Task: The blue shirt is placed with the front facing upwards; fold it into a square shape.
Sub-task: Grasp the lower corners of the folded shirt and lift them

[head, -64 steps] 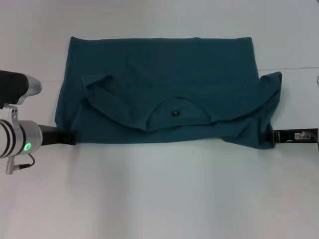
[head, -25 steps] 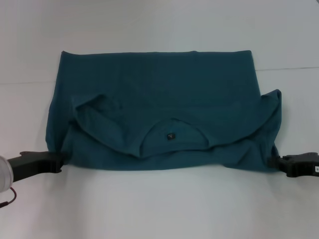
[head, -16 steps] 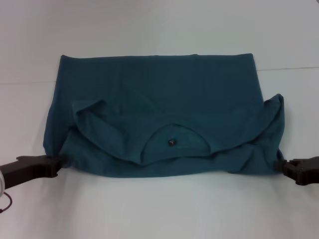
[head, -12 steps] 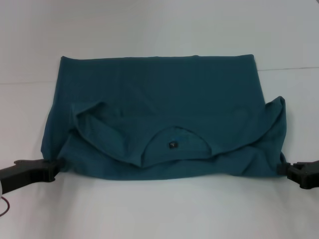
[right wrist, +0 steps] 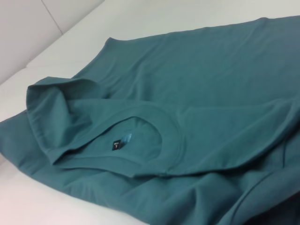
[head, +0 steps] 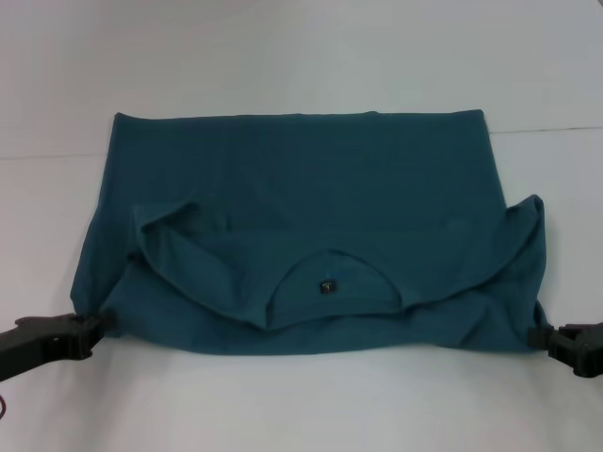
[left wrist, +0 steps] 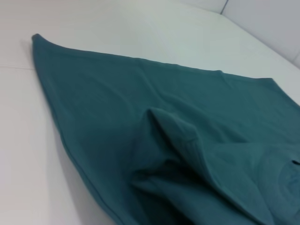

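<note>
The blue shirt (head: 301, 188) lies spread across the middle of the white table (head: 301, 405), doubled over on itself so that no lettering shows. Its far edge runs straight from about 10 o'clock to 2 o'clock in the head view. The upper part, with both sleeves, is turned over toward the near side, and the round neckline with its small dark tag (head: 327, 282) sits just below the centre, toward 6 o'clock. The left sleeve (head: 174, 221) humps up at 9 o'clock, the right sleeve (head: 523, 221) at 3 o'clock.

The left gripper (head: 89, 325) is low at 8 o'clock, its dark fingers closed on the shirt's near-left corner. The right gripper (head: 546, 337) is at 4 o'clock, its fingers closed on the near-right corner.

Each wrist view shows cloth beside the white table: rumpled folds (left wrist: 178, 140) and the collar (right wrist: 140, 136).
</note>
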Robot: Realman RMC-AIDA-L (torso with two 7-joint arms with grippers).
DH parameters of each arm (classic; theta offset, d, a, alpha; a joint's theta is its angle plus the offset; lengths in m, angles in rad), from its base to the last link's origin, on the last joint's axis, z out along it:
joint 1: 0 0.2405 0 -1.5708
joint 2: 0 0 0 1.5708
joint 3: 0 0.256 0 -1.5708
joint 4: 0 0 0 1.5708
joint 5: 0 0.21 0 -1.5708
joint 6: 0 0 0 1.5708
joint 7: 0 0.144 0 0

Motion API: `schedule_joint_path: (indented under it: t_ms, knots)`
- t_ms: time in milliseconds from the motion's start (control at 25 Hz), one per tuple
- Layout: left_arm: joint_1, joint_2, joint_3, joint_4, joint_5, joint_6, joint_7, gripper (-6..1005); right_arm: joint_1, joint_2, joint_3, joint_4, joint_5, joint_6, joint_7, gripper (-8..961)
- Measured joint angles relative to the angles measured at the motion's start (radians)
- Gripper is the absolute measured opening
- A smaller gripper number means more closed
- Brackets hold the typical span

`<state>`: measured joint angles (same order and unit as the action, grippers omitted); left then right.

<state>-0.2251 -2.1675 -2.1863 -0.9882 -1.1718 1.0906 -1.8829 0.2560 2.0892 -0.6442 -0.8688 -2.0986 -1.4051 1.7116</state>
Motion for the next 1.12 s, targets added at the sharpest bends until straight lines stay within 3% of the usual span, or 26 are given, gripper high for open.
schedule_joint_path:
  t_ms: [1120]
  knots:
    - [0.116,0.005,-0.249,0.125,-0.046,0.300,0.259,38,-0.098,-0.003,0.058,-0.001,-0.013,-0.095,-0.071,40]
